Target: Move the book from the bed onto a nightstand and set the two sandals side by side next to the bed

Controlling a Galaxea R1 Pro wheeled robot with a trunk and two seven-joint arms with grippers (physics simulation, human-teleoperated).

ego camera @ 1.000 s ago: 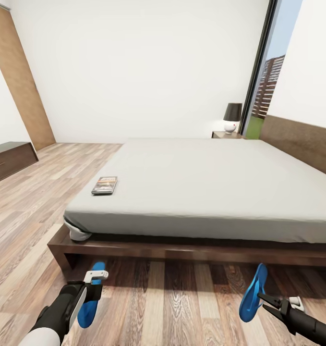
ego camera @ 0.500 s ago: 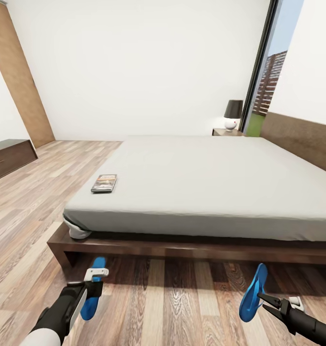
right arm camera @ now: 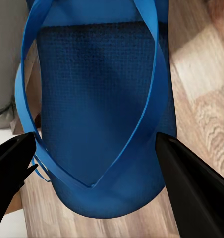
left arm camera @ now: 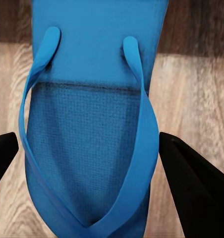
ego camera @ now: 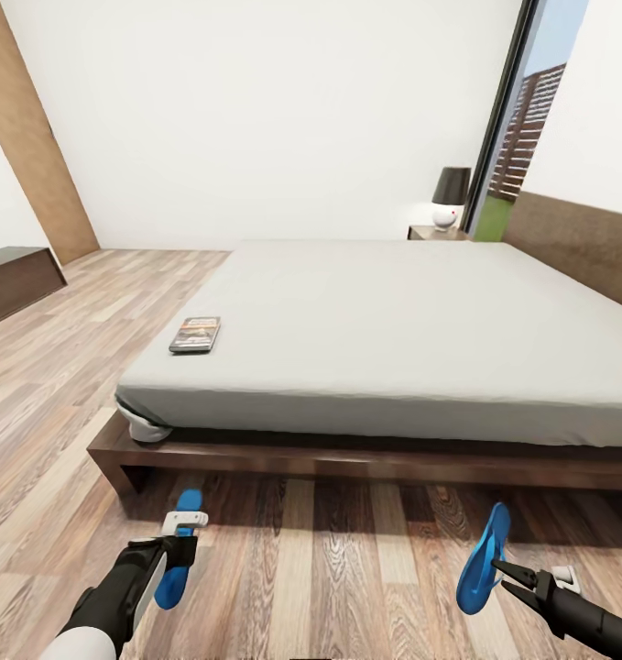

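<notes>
Both my arms are low over the wood floor (ego camera: 329, 568) at the long side of the bed (ego camera: 393, 321). My left gripper (ego camera: 178, 541) is holding one blue sandal (ego camera: 175, 550); in the left wrist view that sandal (left arm camera: 89, 124) sits between my dark fingers (left arm camera: 191, 183), strap side up. My right gripper (ego camera: 507, 576) is pinched on the other sandal (ego camera: 485, 559), held on edge off the floor; right wrist view shows it (right arm camera: 99, 109) between the fingers (right arm camera: 191, 183). Book (ego camera: 195, 334) lies flat on the mattress near its corner, ahead of the left gripper, well apart. Nightstand (ego camera: 436, 233) with a lamp (ego camera: 450, 196) stands beyond the bed's far side.
</notes>
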